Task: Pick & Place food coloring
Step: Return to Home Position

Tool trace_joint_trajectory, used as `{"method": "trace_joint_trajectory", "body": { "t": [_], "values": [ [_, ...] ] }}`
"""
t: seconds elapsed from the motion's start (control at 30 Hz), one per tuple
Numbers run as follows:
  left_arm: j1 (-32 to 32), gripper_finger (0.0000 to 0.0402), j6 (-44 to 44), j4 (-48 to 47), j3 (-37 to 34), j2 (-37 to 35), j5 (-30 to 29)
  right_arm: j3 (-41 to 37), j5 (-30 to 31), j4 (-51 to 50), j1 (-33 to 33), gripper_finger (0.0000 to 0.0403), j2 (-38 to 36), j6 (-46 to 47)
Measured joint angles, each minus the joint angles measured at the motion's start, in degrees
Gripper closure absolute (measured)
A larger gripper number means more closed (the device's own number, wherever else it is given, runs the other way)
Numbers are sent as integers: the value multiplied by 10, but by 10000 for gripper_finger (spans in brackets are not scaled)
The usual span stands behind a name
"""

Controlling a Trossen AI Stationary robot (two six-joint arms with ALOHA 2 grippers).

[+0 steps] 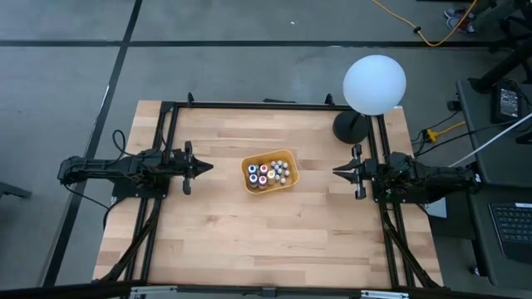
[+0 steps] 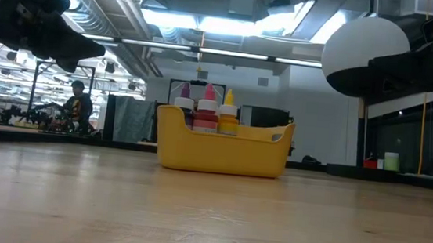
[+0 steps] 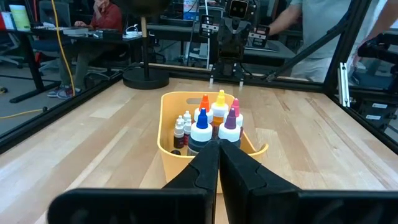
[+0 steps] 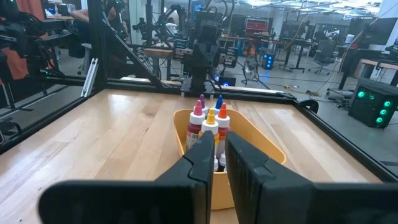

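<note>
The food coloring is a cluster of small bottles with white, blue, orange, red and purple caps, standing upright in an orange-yellow tray at the table's middle. The bottles poke above the tray's wall in the low view. My left gripper hovers left of the tray, pointing at it, fingers shut. My right gripper hovers right of the tray, facing it, with a narrow gap between its fingers. Neither touches anything.
A big white globe lamp stands on a dark round base at the table's far right corner. A black frame runs along the table's far and side edges. Bare wood lies between each gripper and the tray. People sit in the room beyond.
</note>
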Motion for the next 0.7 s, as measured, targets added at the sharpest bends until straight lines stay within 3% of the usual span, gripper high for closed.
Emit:
{"method": "trace_joint_trajectory", "body": {
  "t": [0.7],
  "values": [
    [0,391,0,0,0,0,0,0,0,0,0,359,0,0]
  ]
}}
